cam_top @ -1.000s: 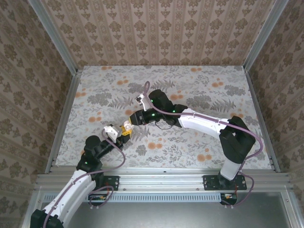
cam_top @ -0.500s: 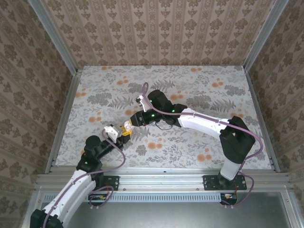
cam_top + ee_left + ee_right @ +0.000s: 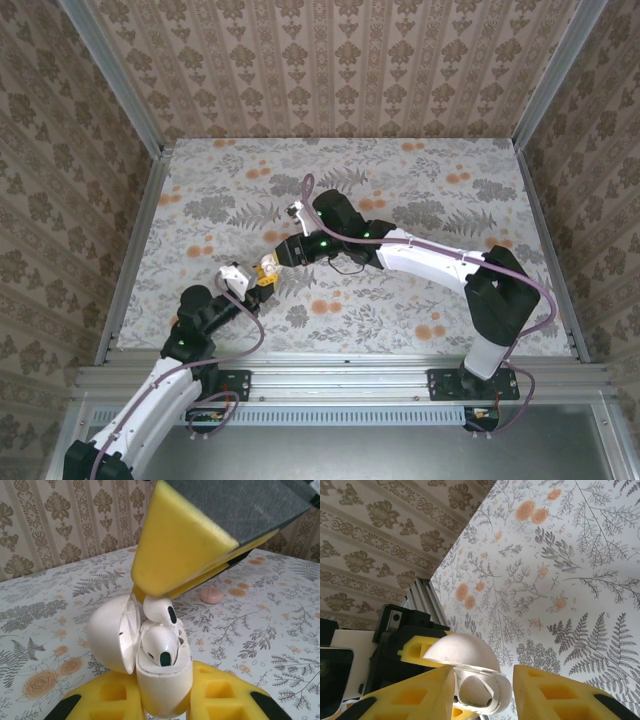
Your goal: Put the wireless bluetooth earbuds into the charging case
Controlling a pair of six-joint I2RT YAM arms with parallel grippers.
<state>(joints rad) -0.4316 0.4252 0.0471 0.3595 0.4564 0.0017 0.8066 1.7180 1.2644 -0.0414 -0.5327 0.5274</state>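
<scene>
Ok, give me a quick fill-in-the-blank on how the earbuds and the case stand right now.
The left fingers clamp the white charging case, whose lid stands ___.
Only ___ earbud is fully seated in it.
The second earbud sits at the tip of the right fingers, directly ___ the seated one.
Missing words: open; one; above.

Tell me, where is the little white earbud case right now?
In the left wrist view, the open charging case sits low in the middle, pinched between the left fingers and directly under the right fingers.
</scene>
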